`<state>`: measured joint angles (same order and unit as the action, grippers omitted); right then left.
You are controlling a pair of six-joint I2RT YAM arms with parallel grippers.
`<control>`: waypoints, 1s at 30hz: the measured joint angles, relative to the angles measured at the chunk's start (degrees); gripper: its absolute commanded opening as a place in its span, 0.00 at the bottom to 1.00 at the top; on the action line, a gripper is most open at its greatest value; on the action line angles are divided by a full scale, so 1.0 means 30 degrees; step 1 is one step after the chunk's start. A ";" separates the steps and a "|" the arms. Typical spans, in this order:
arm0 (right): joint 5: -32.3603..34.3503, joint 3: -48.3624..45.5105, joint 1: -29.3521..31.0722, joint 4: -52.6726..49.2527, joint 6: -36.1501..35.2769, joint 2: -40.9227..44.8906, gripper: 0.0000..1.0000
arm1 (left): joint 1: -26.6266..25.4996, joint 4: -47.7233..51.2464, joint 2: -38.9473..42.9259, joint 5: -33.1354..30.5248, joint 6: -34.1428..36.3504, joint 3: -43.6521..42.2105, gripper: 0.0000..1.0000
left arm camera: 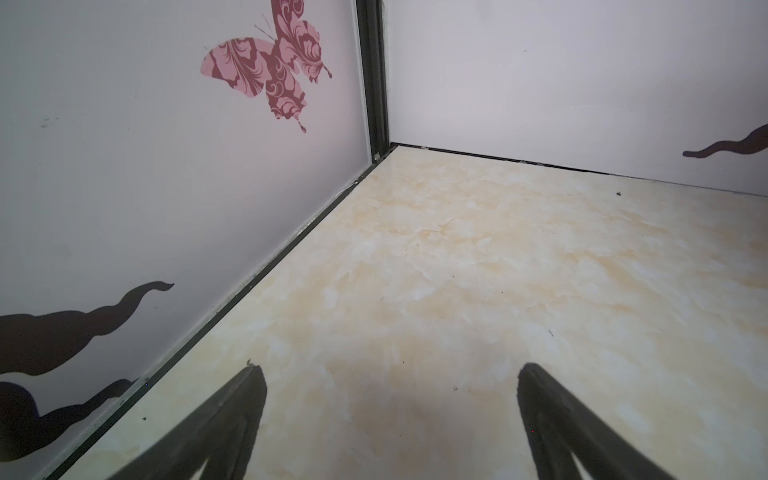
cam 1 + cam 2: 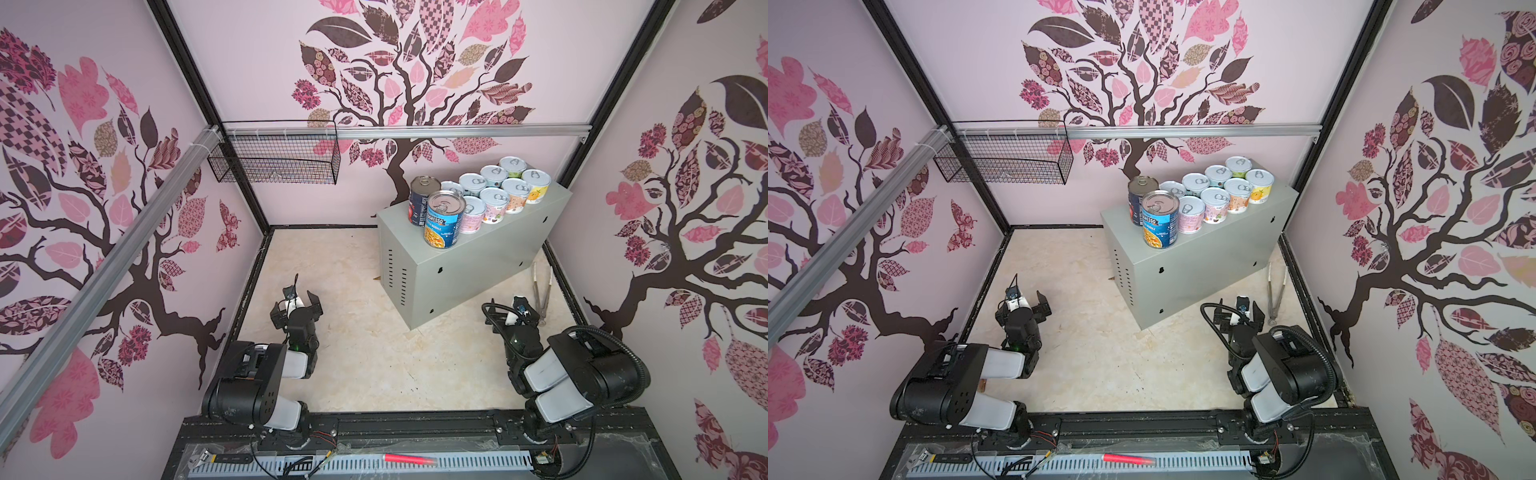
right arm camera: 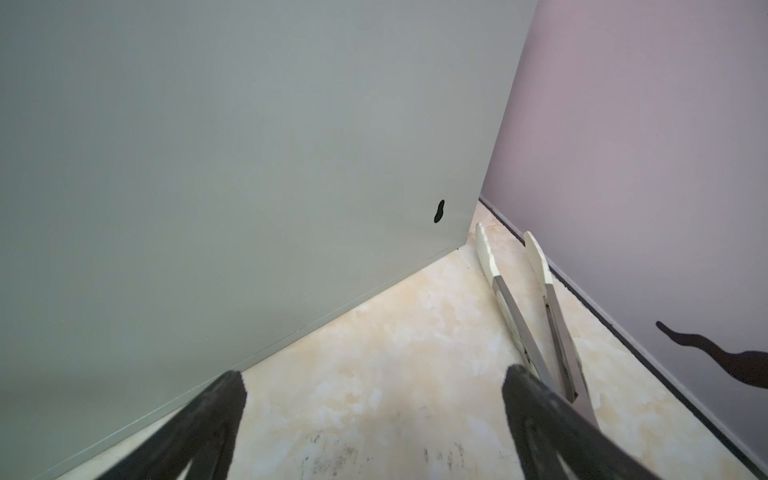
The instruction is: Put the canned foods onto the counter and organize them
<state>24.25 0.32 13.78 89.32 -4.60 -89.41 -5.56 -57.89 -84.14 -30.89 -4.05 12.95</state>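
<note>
The left gripper [image 1: 390, 374] is spread wide and holds nothing. It hangs over the bare floor [image 1: 498, 257] near a wall corner with a pink butterfly [image 1: 270, 75] on it. The right gripper [image 3: 374, 378] is also wide and empty, close to the counter [image 3: 249, 166]. The tongs [image 3: 536, 307] lie just beside it along the wall, and their cream tips are clear only in this wrist view. Only the top views show the cans. All ten stand upright on the counter's top, with eight short cans [image 2: 494, 195] in two rows. The dark can [image 2: 419, 203] and blue can [image 2: 444, 224] stand at its left end. The blue label reads "…GRESSO"; other print is too small to read. A basket [image 2: 274, 160] hangs well apart.
</note>
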 measured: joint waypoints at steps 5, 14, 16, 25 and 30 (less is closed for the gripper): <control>-0.0182 0.0000 -0.0036 0.0138 -0.0131 -0.0087 1.00 | 0.0423 -0.0430 -0.1472 0.2215 0.0437 0.1472 0.98; -0.1311 0.3184 -0.1829 -0.2936 0.0940 -0.0714 1.00 | 0.2011 0.1953 -0.1880 0.5144 0.0306 0.2776 0.98; -0.2404 0.5013 -0.3111 -0.5085 0.1654 -0.0466 1.00 | 0.2018 0.2215 -0.1880 0.5479 0.0262 0.2827 0.98; -0.3534 0.4874 -0.3621 -0.6900 0.2565 -0.0321 1.00 | 0.1967 0.2696 -0.1880 0.5982 0.0262 0.2827 0.98; -0.3679 0.4874 -0.3621 -0.7074 0.2630 -0.0321 1.00 | 0.1967 0.2703 -0.1880 0.6033 0.0262 0.2827 0.98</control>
<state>13.21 14.94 2.92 68.10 3.29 -90.37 0.34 -49.78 -89.78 -12.80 -3.27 21.43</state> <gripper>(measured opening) 0.998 0.981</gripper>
